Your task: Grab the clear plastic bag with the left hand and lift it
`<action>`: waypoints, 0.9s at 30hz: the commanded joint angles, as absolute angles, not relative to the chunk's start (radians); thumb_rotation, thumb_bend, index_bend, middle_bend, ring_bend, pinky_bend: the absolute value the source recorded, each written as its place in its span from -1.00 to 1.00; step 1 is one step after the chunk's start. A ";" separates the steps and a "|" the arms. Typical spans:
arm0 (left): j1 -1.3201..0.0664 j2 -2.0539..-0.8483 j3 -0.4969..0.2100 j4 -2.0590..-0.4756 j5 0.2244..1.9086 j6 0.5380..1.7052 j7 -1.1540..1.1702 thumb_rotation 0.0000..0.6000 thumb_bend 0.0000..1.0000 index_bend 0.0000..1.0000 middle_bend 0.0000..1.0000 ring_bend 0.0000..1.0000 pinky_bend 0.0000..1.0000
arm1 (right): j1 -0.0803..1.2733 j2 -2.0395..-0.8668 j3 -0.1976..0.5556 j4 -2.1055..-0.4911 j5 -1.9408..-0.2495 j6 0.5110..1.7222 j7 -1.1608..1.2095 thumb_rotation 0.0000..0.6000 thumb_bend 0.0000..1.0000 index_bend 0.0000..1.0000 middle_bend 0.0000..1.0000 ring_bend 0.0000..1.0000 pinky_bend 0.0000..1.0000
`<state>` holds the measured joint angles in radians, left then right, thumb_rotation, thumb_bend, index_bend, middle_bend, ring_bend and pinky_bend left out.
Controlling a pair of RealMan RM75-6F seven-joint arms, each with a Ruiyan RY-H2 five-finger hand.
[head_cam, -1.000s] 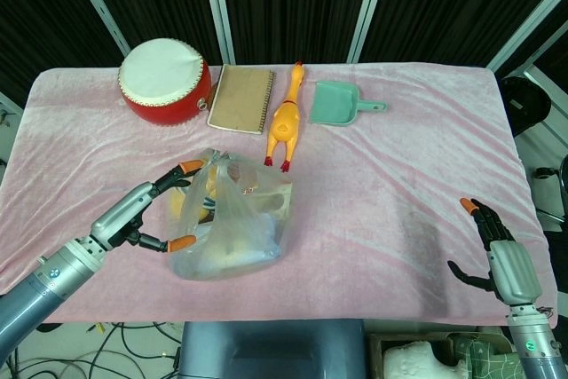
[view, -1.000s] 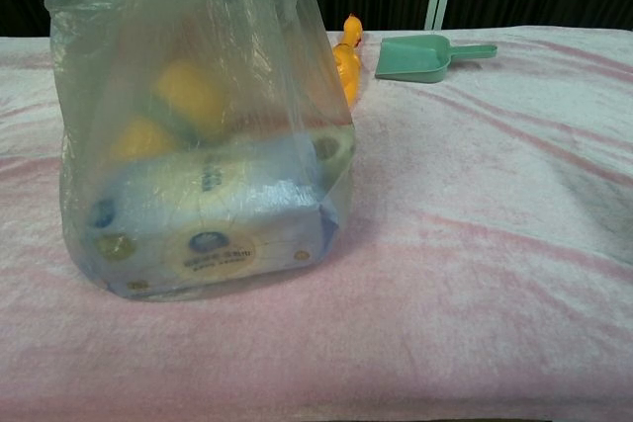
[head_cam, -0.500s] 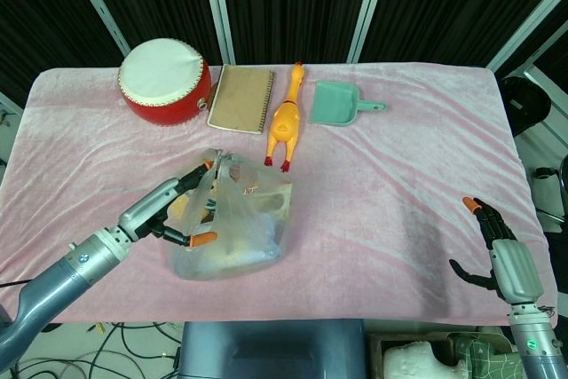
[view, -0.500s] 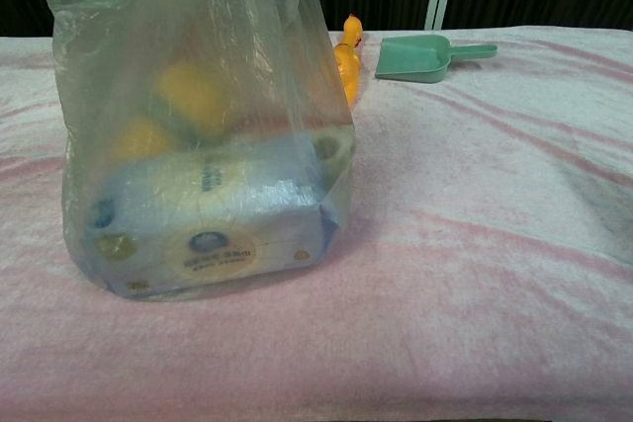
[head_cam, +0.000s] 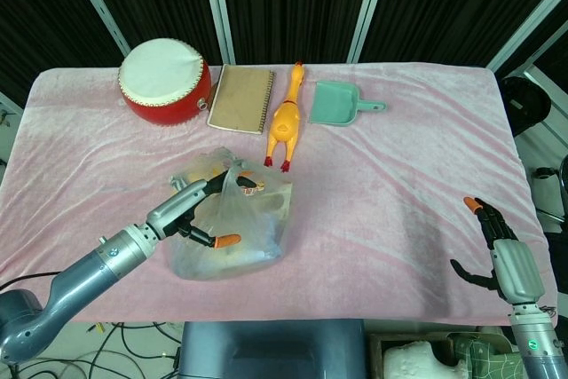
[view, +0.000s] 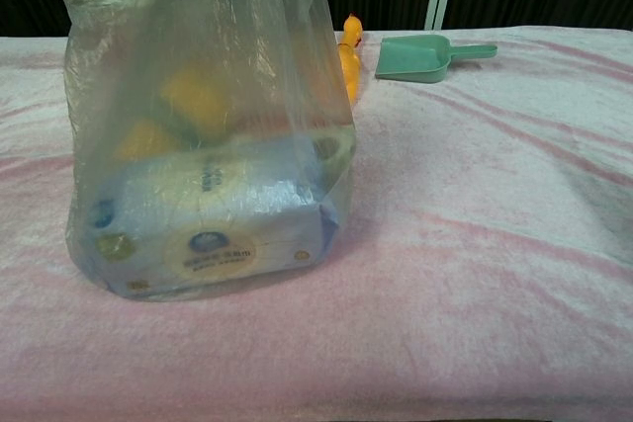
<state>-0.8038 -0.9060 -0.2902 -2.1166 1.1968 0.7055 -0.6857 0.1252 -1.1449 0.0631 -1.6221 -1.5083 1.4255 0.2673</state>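
From the head view, we see our left hand [head_cam: 191, 215] spread over the top of the clear plastic bag [head_cam: 232, 230], fingers apart, nothing pinched yet; the right hand [head_cam: 499, 250] idles open. From the chest view, the bag sits flat on the pink bench [view: 495, 244]: we judge grasp and lift both remain.

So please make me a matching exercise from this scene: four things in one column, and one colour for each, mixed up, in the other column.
Things:
1. drum
2. dustpan
3. rubber chicken
4. notebook

Colours:
A. yellow
B. tan
C. red with a white top
D. green

Pairs: 1-C, 2-D, 3-A, 4-B
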 commanded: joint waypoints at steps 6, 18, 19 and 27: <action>-0.798 -0.903 -0.274 -2.146 1.151 0.738 -0.578 1.00 -0.50 -0.77 -0.63 -0.80 -0.64 | 0.125 -1.145 0.061 -1.622 -1.512 1.426 0.267 1.00 -0.61 -1.00 -1.00 -1.00 -0.66; -0.835 -0.938 -0.303 -2.156 1.110 0.736 -0.511 1.00 -0.50 -0.73 -0.60 -0.79 -0.62 | 0.124 -1.147 0.061 -1.624 -1.512 1.427 0.264 1.00 -0.61 -1.00 -1.00 -1.00 -0.66; -0.841 -0.945 -0.307 -2.152 1.105 0.735 -0.508 1.00 -0.50 -0.73 -0.60 -0.79 -0.62 | 0.124 -1.147 0.061 -1.624 -1.511 1.427 0.265 1.00 -0.61 -1.00 -1.00 -1.00 -0.66; -0.888 -1.047 -0.348 -2.121 1.066 0.767 -0.489 1.00 -0.56 -0.73 -0.59 -0.76 -0.59 | 0.124 -1.145 0.061 -1.625 -1.512 1.426 0.270 1.00 -0.61 -1.00 -1.00 -1.00 -0.66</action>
